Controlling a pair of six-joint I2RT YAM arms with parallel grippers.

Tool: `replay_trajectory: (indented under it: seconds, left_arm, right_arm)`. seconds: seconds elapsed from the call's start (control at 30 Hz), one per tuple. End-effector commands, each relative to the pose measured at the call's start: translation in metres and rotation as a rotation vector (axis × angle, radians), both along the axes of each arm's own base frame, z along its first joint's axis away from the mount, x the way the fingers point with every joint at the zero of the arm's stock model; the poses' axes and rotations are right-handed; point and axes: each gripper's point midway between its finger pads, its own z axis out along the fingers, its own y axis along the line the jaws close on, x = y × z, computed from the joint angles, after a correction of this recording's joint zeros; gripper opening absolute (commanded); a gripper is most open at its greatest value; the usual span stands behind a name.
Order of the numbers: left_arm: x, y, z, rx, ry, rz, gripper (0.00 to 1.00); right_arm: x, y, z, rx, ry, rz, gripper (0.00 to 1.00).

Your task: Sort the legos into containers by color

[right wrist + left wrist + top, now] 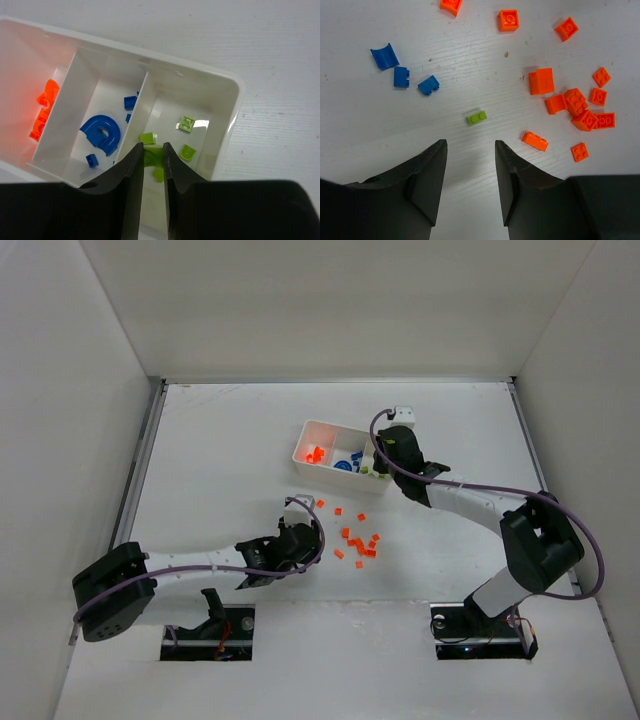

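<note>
The white tray (305, 435) has three compartments: orange-red legos (45, 107) in the left one, blue legos (102, 132) in the middle, yellow-green legos (187, 122) in the right. My right gripper (152, 147) hangs over the right compartment (378, 462), shut on a yellow-green lego (153, 156). My left gripper (470, 144) is open and empty above the table (315, 530). A small yellow-green lego (476, 117) lies just ahead of its fingertips. Three blue legos (400, 75) lie to the left of it, and several orange-red legos (575, 107) to the right.
The loose orange-red legos (355, 540) lie scattered on the table below the tray, right of my left gripper. White walls close in the table on the left, back and right.
</note>
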Motion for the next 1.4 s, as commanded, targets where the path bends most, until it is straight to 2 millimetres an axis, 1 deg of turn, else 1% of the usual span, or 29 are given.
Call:
replay_trajectory:
  seconds: [0.0, 0.1, 0.23, 0.33, 0.4, 0.53, 0.67, 0.8, 0.87, 1.0, 1.1, 1.2, 1.37]
  left_arm:
    - [0.010, -0.004, 0.020, -0.025, -0.043, 0.020, 0.41]
    - [0.009, -0.004, 0.025, -0.024, -0.053, 0.012, 0.41]
    - [0.011, -0.003, 0.025, -0.024, -0.051, 0.021, 0.41]
    - [0.010, -0.005, 0.027, -0.018, -0.060, 0.015, 0.41]
    - [0.013, -0.004, 0.025, -0.019, -0.057, 0.032, 0.41]
    - [0.012, -0.007, 0.024, -0.007, -0.057, 0.029, 0.41]
    - [0.014, -0.008, 0.022, 0.009, -0.051, 0.045, 0.40]
    - [0.015, -0.007, 0.014, 0.031, -0.048, 0.074, 0.40]
    - [0.015, -0.014, 0.013, 0.023, -0.035, 0.077, 0.40]
    - [0.012, -0.021, 0.006, 0.032, -0.032, 0.076, 0.40]
    - [0.011, -0.027, 0.001, 0.036, -0.020, 0.077, 0.40]
    - [0.012, -0.027, -0.008, 0.068, -0.031, 0.086, 0.39]
    - [0.012, -0.026, -0.019, 0.126, -0.041, 0.091, 0.35]
  right_arm:
    - [0.008, 0.000, 0.013, 0.017, -0.052, -0.014, 0.25]
    - [0.009, 0.002, 0.013, 0.025, -0.051, -0.013, 0.28]
    - [0.007, -0.002, 0.016, 0.024, -0.061, -0.021, 0.41]
    - [0.007, -0.001, 0.019, 0.028, -0.067, -0.021, 0.48]
    - [0.003, 0.000, 0.022, 0.032, -0.076, -0.015, 0.51]
    - [-0.006, -0.001, 0.032, 0.054, -0.095, -0.013, 0.52]
    - [-0.025, -0.002, 0.041, 0.076, -0.120, -0.011, 0.53]
    - [-0.039, -0.001, 0.038, 0.084, -0.118, 0.005, 0.53]
    - [-0.046, -0.002, 0.035, 0.089, -0.116, 0.011, 0.53]
    - [-0.053, 0.003, 0.027, 0.091, -0.097, 0.030, 0.53]
    - [-0.056, 0.007, 0.025, 0.097, -0.092, 0.040, 0.53]
    - [-0.058, 0.012, 0.026, 0.096, -0.097, 0.051, 0.52]
    - [-0.065, 0.014, 0.034, 0.118, -0.115, 0.061, 0.52]
